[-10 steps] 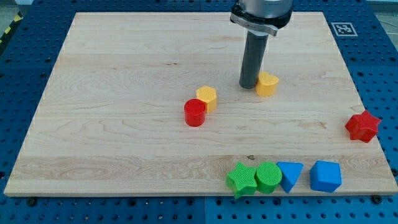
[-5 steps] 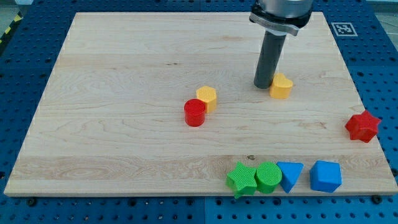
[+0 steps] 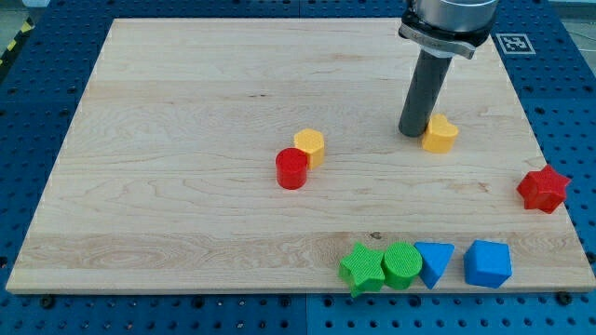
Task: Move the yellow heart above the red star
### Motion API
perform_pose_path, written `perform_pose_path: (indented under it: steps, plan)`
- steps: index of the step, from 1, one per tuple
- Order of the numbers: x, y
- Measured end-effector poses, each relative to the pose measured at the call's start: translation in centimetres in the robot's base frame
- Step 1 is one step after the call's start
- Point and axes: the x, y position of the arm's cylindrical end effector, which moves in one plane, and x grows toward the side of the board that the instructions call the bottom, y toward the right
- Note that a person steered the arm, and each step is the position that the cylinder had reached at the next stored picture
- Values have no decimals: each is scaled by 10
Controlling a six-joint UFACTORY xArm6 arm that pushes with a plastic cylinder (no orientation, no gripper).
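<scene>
Since the earlier frames, my tip (image 3: 412, 133) and the yellow heart (image 3: 440, 134) have both shifted toward the board's right edge, the heart pushed along with the rod against its left side. No pincer is fitted: the arm ends in a plain dark rod, so nothing is clamped, and the tip only touches the heart's left flank. Nearest the board's bottom edge, toward the bottom-right corner, a row lies where it was: the green star (image 3: 361, 269), the green cylinder (image 3: 402, 265), the blue triangular block (image 3: 434, 261) and the blue block (image 3: 488, 263), the first three touching one another. Farther up, at the right edge, the red star (image 3: 543, 189) sits on the wooden board (image 3: 186, 112), well apart from the heart, which lies up and to its left. Near the middle, the red cylinder (image 3: 291, 169) touches the yellow hexagonal block (image 3: 310, 147), both unmoved. The rod stands upright, its grey collar entering at the top edge.
</scene>
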Motion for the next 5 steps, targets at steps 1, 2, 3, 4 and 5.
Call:
perform_pose_path:
  steps: [1, 2, 3, 4, 5]
  plan:
    - [0, 2]
    - [4, 19]
    - [5, 22]
    - [5, 22]
    - [10, 50]
